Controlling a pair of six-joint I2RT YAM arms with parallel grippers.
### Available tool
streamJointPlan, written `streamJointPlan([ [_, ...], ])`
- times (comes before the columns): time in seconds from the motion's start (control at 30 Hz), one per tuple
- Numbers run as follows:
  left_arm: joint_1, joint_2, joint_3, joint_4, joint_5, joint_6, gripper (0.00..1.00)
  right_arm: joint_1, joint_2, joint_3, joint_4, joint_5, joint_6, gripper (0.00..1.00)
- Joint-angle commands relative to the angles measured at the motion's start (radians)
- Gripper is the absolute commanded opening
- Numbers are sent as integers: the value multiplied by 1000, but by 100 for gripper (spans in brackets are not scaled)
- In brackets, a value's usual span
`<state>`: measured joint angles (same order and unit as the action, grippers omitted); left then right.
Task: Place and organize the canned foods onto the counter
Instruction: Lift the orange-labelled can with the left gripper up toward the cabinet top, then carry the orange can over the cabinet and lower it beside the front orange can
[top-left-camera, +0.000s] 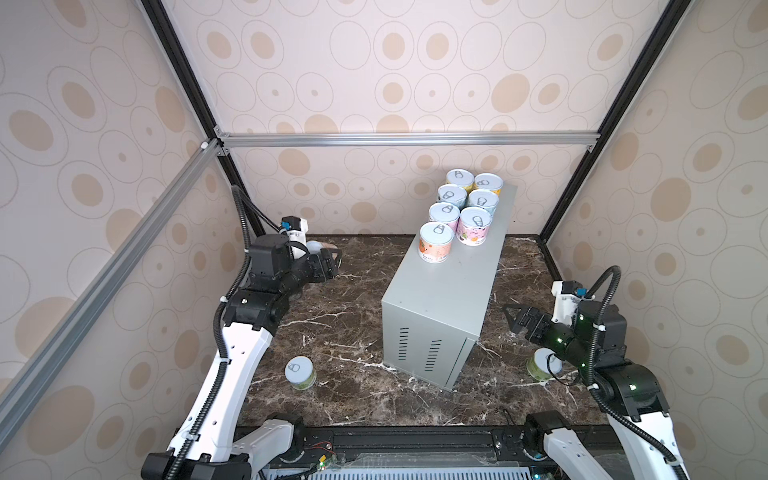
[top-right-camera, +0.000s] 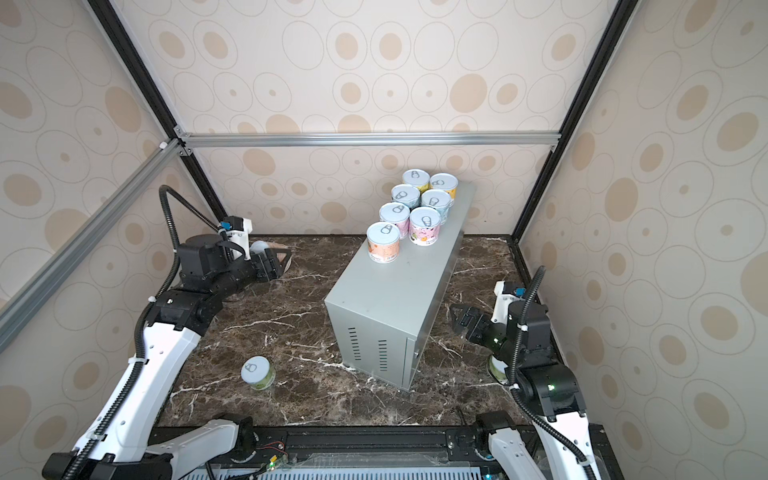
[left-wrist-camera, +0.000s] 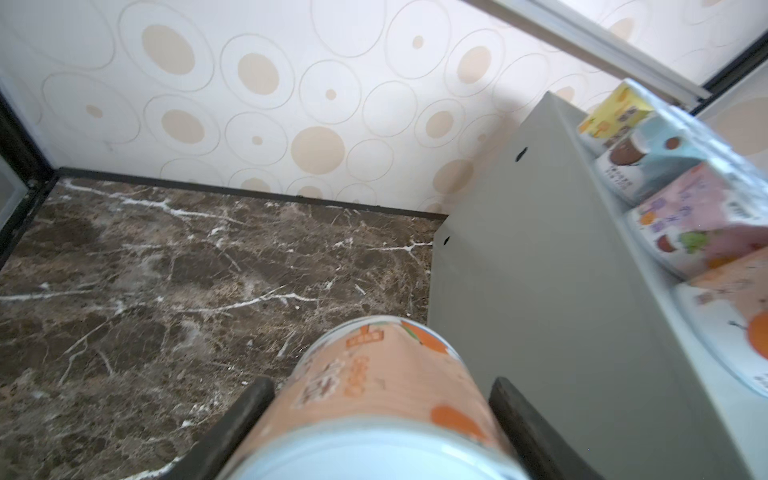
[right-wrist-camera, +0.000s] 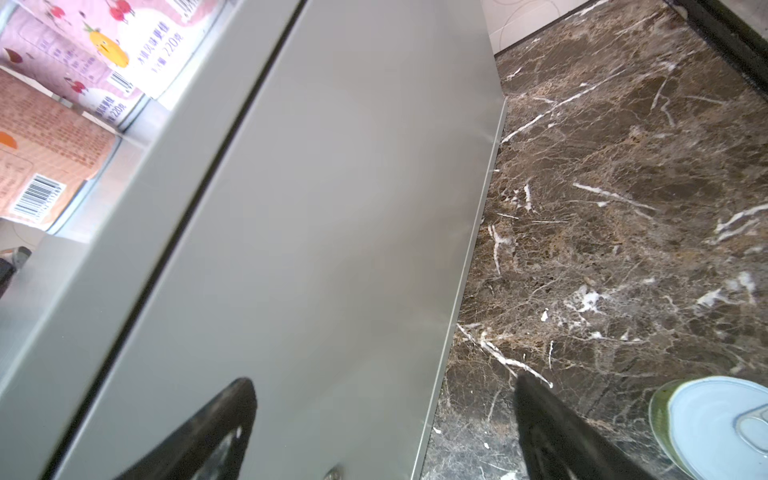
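Grip on the left looks settled: the left gripper is clamped on the sides of a salmon can, near the back left corner of the bench. In the left wrist view the black fingers press the label from either side and the can's length runs along them. It therefore seems to be carried tipped rather than upright, and would need turning lid-up before it is set down. That arm reaches out from the front left, its forearm pointing toward the back of the bench.

Nearer the front left corner a green can stands lid-up on the bench, alone and open to a reach from above.

The grey box stands in the middle, slanting toward the back right. Seven cans are packed close in two columns at its far end, four in the left column and three in the right. The gap beside the nearest can is likely where the held one belongs, since filling it evens the columns.

The right gripper hangs beside the box's right wall, jaws spread wide with nothing between them. Its arm is bent low, with the wrist raised. A second green can stands on the bench near the front right corner, partly under that arm, and is probably its next pick.
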<state>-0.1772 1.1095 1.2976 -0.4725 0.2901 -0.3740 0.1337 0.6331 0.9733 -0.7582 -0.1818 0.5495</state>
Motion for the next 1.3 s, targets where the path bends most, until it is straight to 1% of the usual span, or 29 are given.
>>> streamJointPlan([
  [0.0, -44, 0, 118, 18, 17, 48, 61, 4, 12, 44, -18, 20, -19, 99],
  [0.17, -118, 16, 206, -20, -30, 70, 61, 5, 26, 60, -9, 11, -19, 99],
  [0.33, -215, 44, 274, -64, -79, 93, 61, 5, 35, 64, 2, 5, -22, 99],
  [0.7, -476, 108, 403, -162, -256, 129, 60, 5, 39, 74, -7, -4, -53, 99],
  [0.97, -678, 191, 480, -214, -392, 148, 59, 4, 40, 86, -9, -6, -72, 99],
  [1.1, -771, 247, 549, -261, -464, 160, 58, 4, 36, 92, -18, -2, -86, 99],
  [1.27, -856, 316, 633, -310, -520, 171, 58, 5, 31, 101, -28, 0, -101, 99],
])
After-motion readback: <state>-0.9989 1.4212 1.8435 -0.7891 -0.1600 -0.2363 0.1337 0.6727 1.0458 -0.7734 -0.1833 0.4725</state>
